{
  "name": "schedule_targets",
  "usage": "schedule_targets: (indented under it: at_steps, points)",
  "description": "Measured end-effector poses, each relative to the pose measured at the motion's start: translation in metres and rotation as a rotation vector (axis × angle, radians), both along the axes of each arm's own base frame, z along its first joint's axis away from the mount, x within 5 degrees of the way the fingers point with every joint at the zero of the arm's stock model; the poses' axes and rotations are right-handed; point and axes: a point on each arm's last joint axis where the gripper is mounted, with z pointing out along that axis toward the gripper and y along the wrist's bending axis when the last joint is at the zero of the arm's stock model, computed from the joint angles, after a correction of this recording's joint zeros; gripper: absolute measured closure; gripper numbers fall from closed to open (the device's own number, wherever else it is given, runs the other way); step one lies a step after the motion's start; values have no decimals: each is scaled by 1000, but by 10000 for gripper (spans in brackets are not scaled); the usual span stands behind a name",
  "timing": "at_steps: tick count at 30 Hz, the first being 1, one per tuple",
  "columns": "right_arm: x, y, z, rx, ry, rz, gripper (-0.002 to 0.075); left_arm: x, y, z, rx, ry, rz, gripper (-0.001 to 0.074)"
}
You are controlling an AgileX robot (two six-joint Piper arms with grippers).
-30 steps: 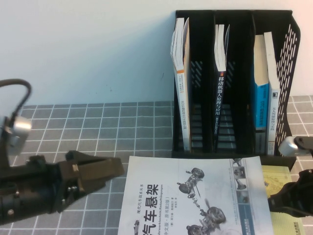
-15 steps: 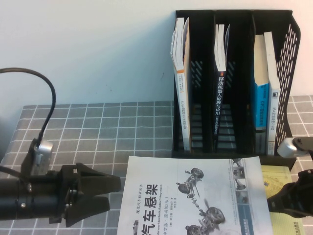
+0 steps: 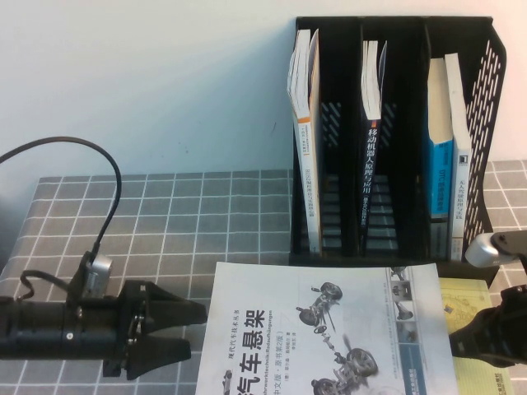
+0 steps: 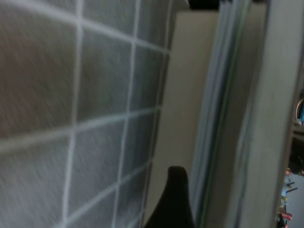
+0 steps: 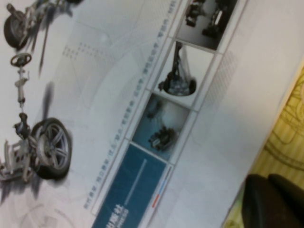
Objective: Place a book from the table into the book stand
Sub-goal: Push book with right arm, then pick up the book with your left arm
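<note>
Grey gridded cloth covers the table (image 3: 165,214). At far left the left gripper (image 3: 185,331) lies low over the cloth, fingers spread wide w/ nothing between them, tips just beside the book's left edge. Next, the book (image 3: 329,329) (white cover, suspension pics) lies flat at front centre, partly over a yellow-green book (image 3: 478,329). Behind it stands the book stand (image 3: 395,140), black, three slots, each w/ upright books already inside. At far right the right gripper (image 5: 273,202) sits at the white book's right edge; can't tell its finger spread.
</note>
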Motion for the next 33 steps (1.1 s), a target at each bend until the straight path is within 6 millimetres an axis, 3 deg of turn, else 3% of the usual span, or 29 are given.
schedule_targets:
  at_steps: [8,17,29,33]
  points:
    - [0,0,0,-1,0,5,729,11,-1,-7,2,6,-7,168]
    - [0,0,0,-1,0,9,729,9,-38,-3,-24,-17,-84,168]
    - [0,0,0,-1,0,10,729,8,-42,-3,-28,-29,-93,174]
    - [0,0,0,-3,-4,17,729,7,-42,-4,-18,-33,-113,243]
